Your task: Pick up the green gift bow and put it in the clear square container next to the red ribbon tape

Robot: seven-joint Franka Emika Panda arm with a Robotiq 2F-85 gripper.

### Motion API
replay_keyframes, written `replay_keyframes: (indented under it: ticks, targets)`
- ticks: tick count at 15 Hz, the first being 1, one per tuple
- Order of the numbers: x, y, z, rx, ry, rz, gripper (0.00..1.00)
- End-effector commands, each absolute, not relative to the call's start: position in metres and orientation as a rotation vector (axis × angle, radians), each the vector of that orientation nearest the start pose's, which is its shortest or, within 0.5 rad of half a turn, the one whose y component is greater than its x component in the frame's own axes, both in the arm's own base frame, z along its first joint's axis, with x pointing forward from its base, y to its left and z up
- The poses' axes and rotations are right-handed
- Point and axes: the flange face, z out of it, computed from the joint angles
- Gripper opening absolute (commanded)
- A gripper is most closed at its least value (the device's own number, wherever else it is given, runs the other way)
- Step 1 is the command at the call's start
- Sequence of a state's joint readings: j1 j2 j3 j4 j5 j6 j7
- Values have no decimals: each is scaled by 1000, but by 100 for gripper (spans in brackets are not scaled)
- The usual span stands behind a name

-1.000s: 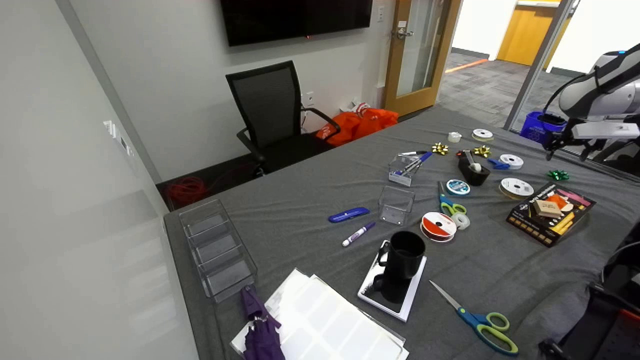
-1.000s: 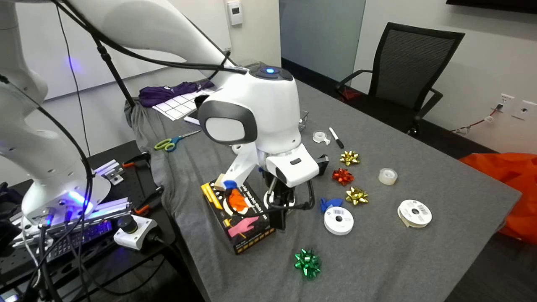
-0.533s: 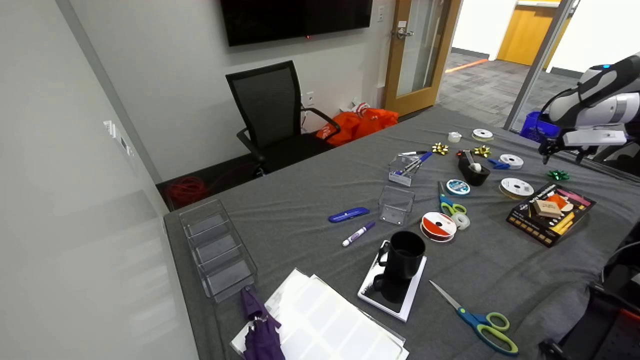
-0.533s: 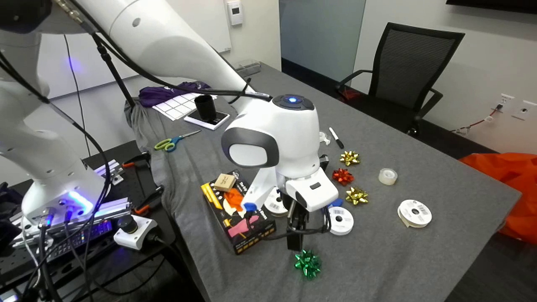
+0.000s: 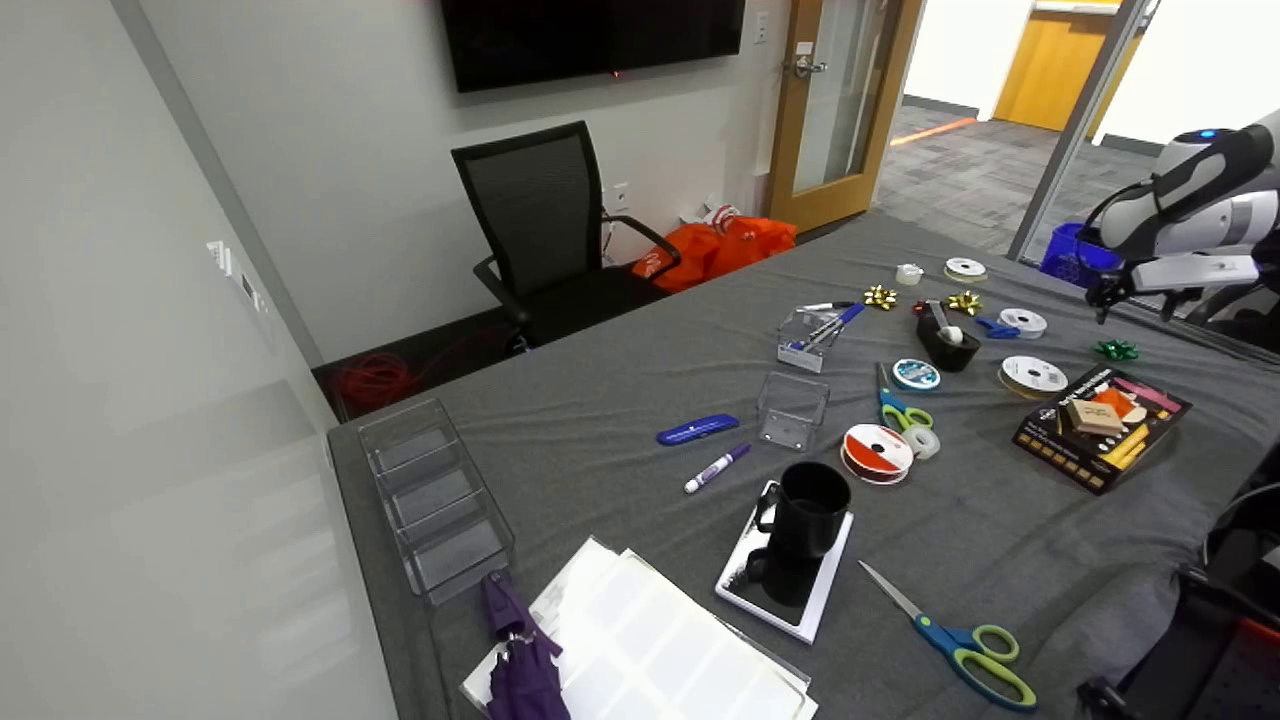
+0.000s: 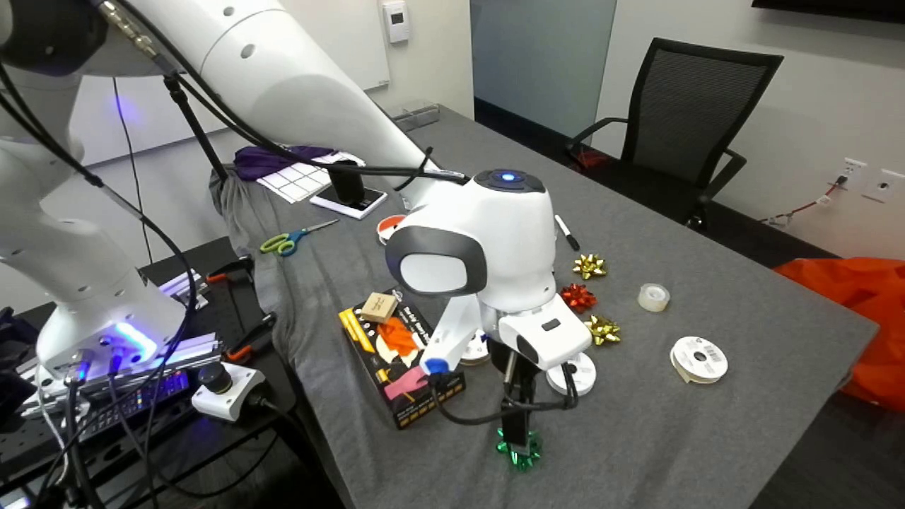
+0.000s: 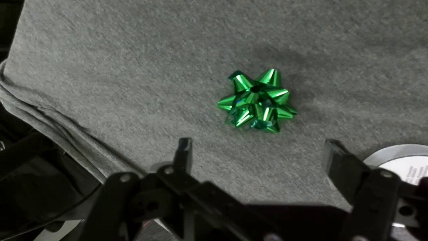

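Observation:
The green gift bow (image 7: 255, 103) lies on the grey cloth, ahead of and between my fingertips in the wrist view. It also shows in both exterior views (image 5: 1117, 350) (image 6: 524, 461). My gripper (image 7: 259, 142) is open and empty, with cloth visible between its fingers. In an exterior view the gripper (image 5: 1134, 312) hangs above the bow; a finger partly covers the bow from another angle. The clear square container (image 5: 787, 428) stands empty beside the red ribbon tape (image 5: 877, 450). The arm hides the container in an exterior view, where the ribbon (image 6: 389, 226) peeks out.
A black box with a wooden block on it (image 6: 403, 360) lies near the bow. White ribbon spools (image 5: 1033, 375) (image 7: 406, 164), a black tape dispenser (image 5: 945, 340) and a clear pen holder (image 5: 805, 340) stand around. A black mug (image 5: 810, 510) sits near the red ribbon.
The arm has moved over the table toward the green bow, and the gripper has gone from above the black box to over the bow. The bow has not moved.

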State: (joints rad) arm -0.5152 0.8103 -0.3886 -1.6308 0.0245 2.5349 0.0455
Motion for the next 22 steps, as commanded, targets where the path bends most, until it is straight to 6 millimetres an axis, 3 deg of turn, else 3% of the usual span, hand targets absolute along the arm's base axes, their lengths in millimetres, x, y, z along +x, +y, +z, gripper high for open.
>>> replay_keyframes:
  ticks: [1, 9, 19, 20, 21, 22]
  targets:
    - [463, -539, 183, -3186, 1323, -29, 100]
    - [469, -532, 187, -3160, 1305, -53, 100]
    - [453, -532, 145, -3057, 1334, -54, 100]
    - [451, -532, 142, -3056, 1340, -41, 95]
    - [450, -533, 139, -3056, 1344, -35, 74]
    - [448, -533, 136, -3053, 1347, -33, 71]
